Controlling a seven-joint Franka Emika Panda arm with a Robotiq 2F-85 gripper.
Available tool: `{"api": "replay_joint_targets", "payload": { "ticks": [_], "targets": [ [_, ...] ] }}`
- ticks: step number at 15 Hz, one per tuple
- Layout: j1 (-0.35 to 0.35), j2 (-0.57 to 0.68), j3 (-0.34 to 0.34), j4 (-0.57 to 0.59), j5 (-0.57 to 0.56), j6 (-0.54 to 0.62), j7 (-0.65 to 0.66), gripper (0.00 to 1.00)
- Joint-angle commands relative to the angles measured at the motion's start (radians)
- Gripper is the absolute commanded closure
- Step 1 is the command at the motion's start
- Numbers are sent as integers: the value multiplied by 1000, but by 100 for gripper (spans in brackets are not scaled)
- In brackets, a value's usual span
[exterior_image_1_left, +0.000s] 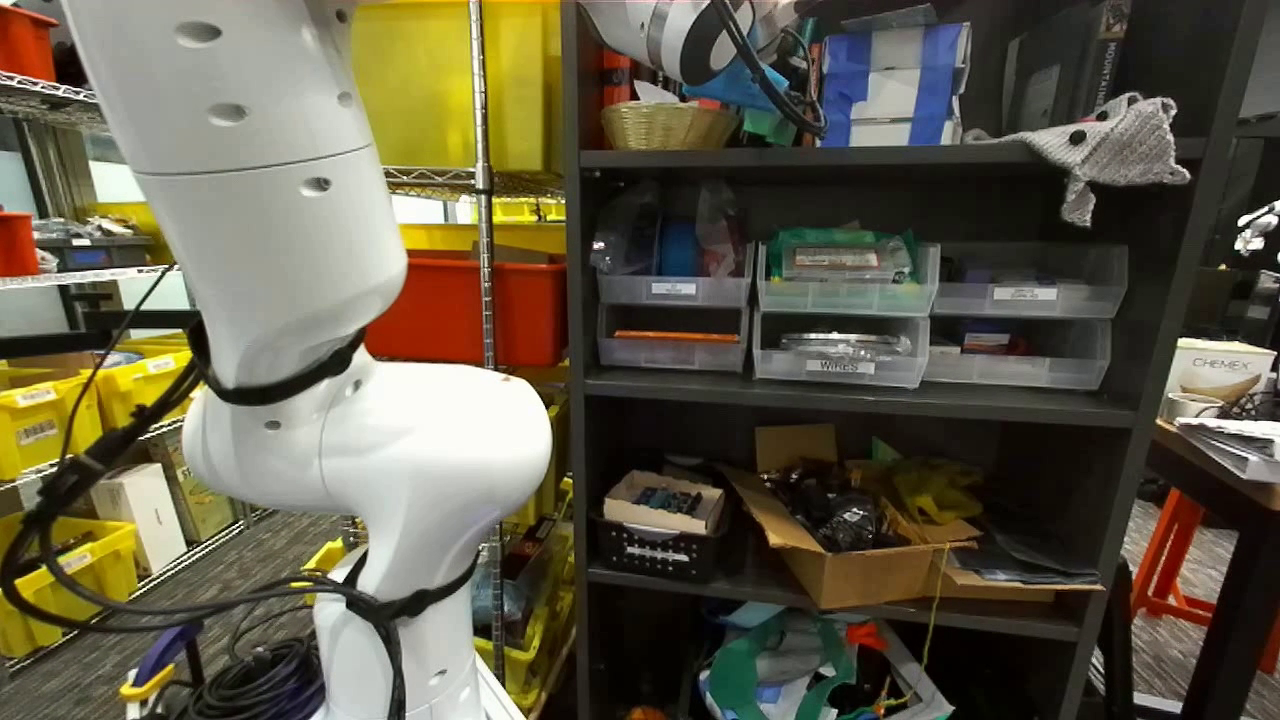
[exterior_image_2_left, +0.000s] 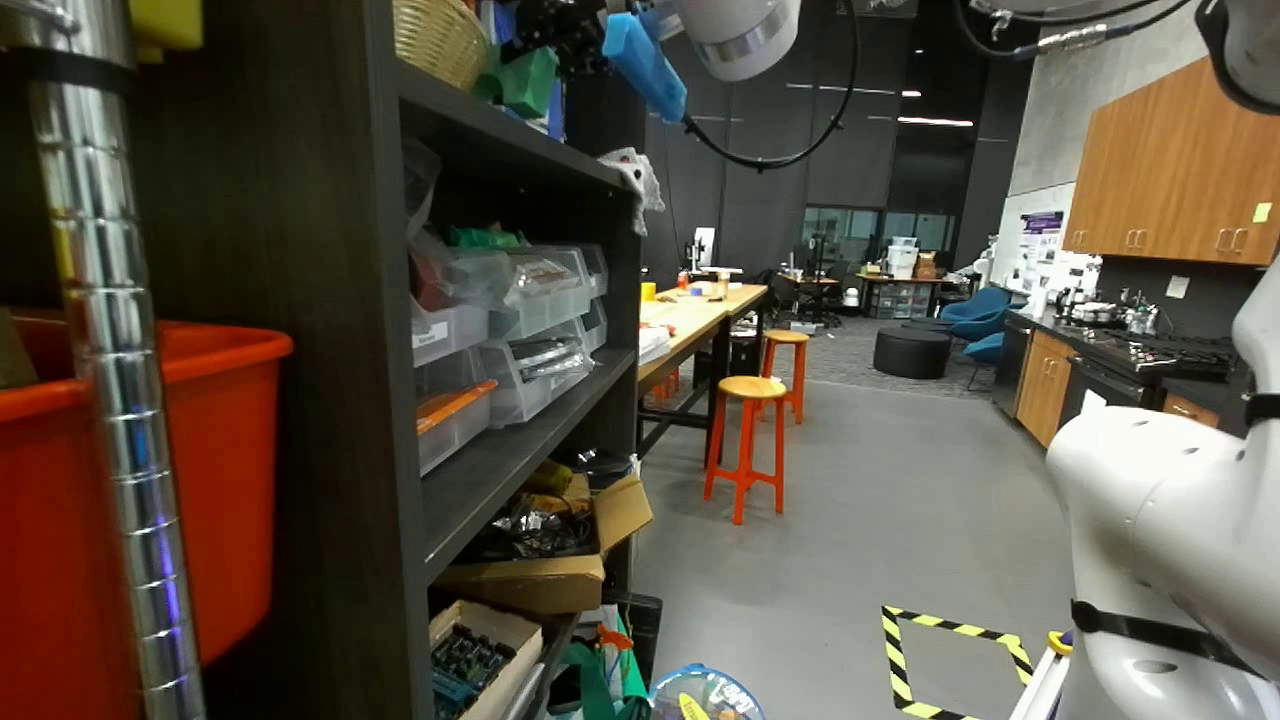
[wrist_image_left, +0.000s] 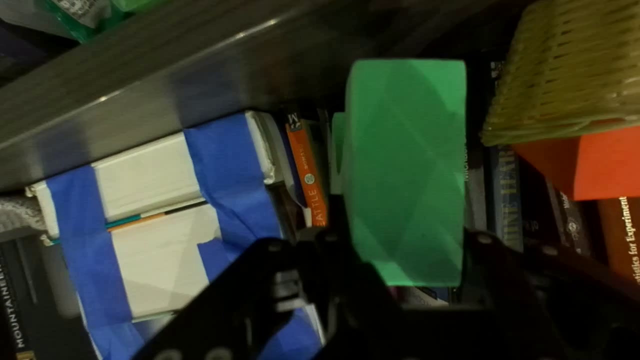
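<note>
Up on the dark bookcase (exterior_image_1_left: 860, 398), the highest visible shelf (exterior_image_1_left: 880, 156) bears a row of books (wrist_image_left: 506, 195), a blue-taped white stack (wrist_image_left: 157, 257) and a woven basket (wrist_image_left: 567, 75). Between stack and basket in the wrist view, the gripper (wrist_image_left: 406, 235) clasps a green block (wrist_image_left: 407, 150) in front of the books, near the shelf's edge.

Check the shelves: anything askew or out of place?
The gray knitted toy droops off the upper shelf, and the open cardboard box overhangs its shelf. Both look poorly seated. The green block in the gripper shows no damage.
</note>
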Motion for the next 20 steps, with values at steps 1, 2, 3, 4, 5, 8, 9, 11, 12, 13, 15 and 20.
{"api": "replay_joint_targets", "payload": {
  "ticks": [1, 2, 3, 4, 5, 8, 9, 11, 12, 13, 15, 20],
  "targets": [
    [-4, 5, 4, -9, -5, 29, -1, 84],
    [-4, 5, 4, -11, -5, 31, 0, 84],
    [-4, 4, 5, -14, -6, 34, -1, 84],
    [-3, 4, 5, -17, -6, 39, -2, 84],
    [-3, 4, 5, -19, -6, 44, -2, 84],
    [-2, 6, 5, -23, -7, 54, -6, 84],
    [-3, 7, 5, -25, -8, 54, -7, 84],
    [-7, 4, 8, -34, -13, 50, -4, 84],
    [-8, 2, 9, -40, -15, 44, -5, 84],
    [-10, -1, 11, -46, -18, 40, -3, 84],
    [-11, -1, 11, -53, -23, 41, -4, 84],
    [-19, -4, 16, -51, -37, 37, 8, 23]
  ]
}}
